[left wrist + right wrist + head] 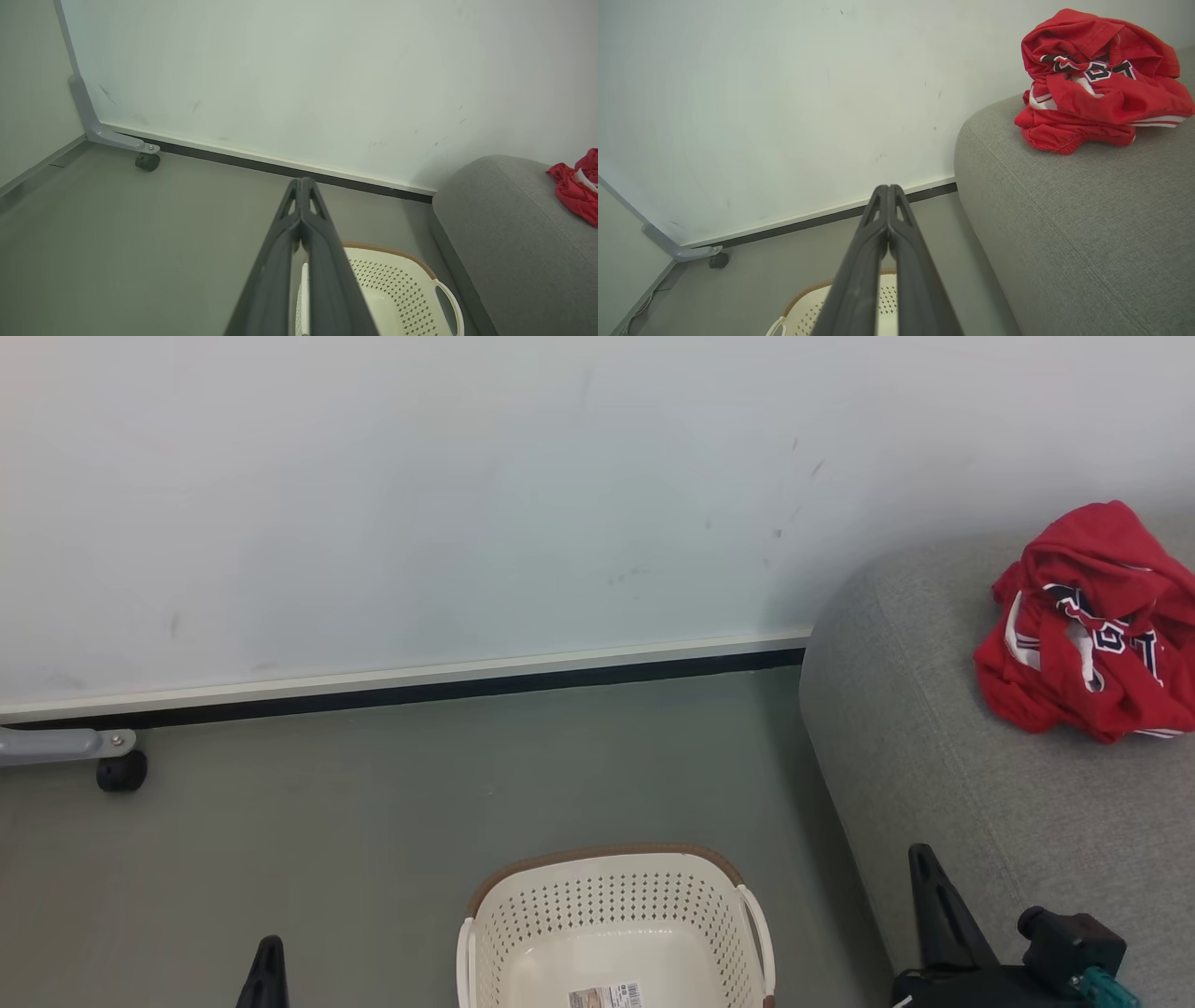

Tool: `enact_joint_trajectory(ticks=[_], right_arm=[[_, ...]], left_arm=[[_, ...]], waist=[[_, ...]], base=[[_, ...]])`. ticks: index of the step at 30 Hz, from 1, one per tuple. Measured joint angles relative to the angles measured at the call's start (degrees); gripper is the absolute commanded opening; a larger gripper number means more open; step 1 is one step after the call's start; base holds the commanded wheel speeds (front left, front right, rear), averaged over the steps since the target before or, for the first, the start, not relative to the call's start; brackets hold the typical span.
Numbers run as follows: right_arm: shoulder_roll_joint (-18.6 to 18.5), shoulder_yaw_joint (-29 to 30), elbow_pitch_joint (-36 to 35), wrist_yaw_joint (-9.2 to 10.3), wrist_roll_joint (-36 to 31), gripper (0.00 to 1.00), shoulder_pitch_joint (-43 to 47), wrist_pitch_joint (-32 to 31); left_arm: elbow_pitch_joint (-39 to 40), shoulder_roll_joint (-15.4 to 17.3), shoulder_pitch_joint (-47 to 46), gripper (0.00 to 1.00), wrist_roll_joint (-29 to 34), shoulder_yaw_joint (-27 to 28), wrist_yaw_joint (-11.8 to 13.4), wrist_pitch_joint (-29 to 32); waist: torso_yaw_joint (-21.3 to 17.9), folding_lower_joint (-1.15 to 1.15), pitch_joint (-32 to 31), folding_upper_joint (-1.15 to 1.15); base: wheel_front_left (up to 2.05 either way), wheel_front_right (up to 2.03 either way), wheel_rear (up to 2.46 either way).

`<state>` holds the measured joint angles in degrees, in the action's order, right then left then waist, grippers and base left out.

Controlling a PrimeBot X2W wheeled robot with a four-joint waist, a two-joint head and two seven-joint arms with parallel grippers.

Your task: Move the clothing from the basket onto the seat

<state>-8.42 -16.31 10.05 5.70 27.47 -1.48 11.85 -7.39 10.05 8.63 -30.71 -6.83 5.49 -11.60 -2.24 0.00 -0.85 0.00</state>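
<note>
The red clothing [1092, 625] lies in a crumpled heap on the grey sofa seat [1008, 803], the jersey with navy-and-white lettering [1092, 70] on top and white trim bands at its edges. The cream basket [611, 924] stands on the floor left of the sofa, with just the barcode sticker on its floor. My left gripper [301, 186] is shut, fingertips together, to the left of the basket. My right gripper [888, 191] is shut too, near the sofa's corner, well short of the clothing. Its dark finger [924, 868] rises at the lower right of the head view.
A pale wall with a dark baseboard [467, 686] runs behind the floor. A grey frame leg on a black caster [121, 770] stands at the far left by the wall. Grey floor [373, 821] spreads between the caster and the sofa.
</note>
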Motion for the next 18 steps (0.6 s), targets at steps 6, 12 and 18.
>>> enact_joint_trajectory(ticks=[6,12,18], right_arm=[[0.34,1.71,0.46,-0.87,4.74,0.0,-0.18,-1.44],[0.81,3.42,1.13,-1.69,9.21,0.0,-0.25,-2.81],[1.14,5.13,1.53,-2.55,13.58,0.0,-0.35,-4.24]], left_arm=[[-0.78,-0.67,-0.41,0.0,-4.49,0.86,-0.79,1.3],[-1.27,-1.11,-1.53,0.0,-8.77,1.71,-1.55,2.52],[-1.96,-1.48,-2.18,0.0,-12.78,2.57,-2.48,4.03]], waist=[[0.16,0.0,0.07,0.0],[0.31,0.0,0.14,0.0],[0.47,0.0,0.2,0.0]], base=[[0.0,0.0,0.0],[0.0,0.0,0.0],[0.0,0.0,0.0]])
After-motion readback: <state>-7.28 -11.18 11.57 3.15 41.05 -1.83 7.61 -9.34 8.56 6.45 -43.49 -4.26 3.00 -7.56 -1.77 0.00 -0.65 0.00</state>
